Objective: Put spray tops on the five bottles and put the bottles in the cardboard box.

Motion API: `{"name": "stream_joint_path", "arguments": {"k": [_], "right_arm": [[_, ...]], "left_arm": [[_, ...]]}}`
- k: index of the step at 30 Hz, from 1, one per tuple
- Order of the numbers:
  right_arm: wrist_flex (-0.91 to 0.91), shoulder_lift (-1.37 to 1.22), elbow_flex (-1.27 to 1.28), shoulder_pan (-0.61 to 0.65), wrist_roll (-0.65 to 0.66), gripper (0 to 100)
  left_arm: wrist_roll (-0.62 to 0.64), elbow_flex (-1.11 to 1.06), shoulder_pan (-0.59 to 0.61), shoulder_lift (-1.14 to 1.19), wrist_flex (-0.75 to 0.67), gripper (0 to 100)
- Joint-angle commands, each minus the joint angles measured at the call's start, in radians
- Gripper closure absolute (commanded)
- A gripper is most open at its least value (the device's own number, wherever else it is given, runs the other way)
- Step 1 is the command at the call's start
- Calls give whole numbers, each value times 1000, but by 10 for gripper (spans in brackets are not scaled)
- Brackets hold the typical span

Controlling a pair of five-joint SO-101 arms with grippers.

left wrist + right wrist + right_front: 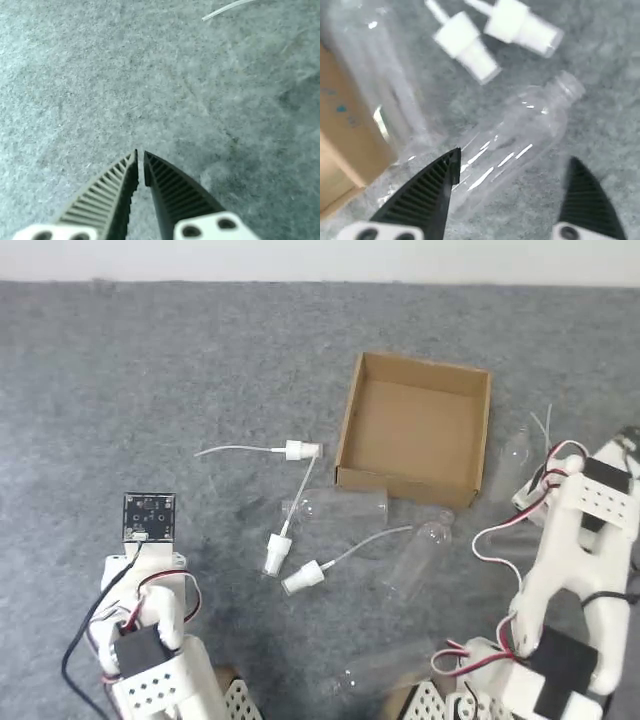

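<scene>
**Box empty, no bottle capped yet**

The grey worktop [150,360] carries an open box [400,486] with nothing in it. The right arm [580,530] stands near the box, its jaws spread wide over a lying bottle [515,135] close to the box wall. The left arm [150,650] is well apart from the box, its jaws nearly closed on nothing. Other bottles [335,505] and five loose tops [300,450] lie around the box. The likely risk is that the round, slick bottle rolls or squirts free as the jaws pinch it, scattering the tops.
</scene>
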State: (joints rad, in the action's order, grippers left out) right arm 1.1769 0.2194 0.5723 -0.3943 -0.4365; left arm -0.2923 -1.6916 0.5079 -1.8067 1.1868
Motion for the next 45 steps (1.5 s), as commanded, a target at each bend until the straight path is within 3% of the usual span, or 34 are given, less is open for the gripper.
{"name": "stream_joint_path", "arguments": {"k": [1,16,22,28,33,43,45], "right_arm": [[1,2,-52,-31,-55,662],[-125,1,84,-36,-52,665],[-125,1,91,-38,-46,840],[-117,2,94,-130,58,853],[-120,15,64,-245,364,854],[-125,8,43,-375,1270,854],[-125,12,43,-386,1425,854]], "left_arm": [[-6,7,0,-15,-8,988],[-6,7,0,-15,-8,988],[-6,7,0,-15,-8,988],[-6,7,0,-14,-8,988],[-6,7,0,-14,-8,988],[-8,7,0,-14,-14,988],[-60,7,-5,-14,-17,988]]}}
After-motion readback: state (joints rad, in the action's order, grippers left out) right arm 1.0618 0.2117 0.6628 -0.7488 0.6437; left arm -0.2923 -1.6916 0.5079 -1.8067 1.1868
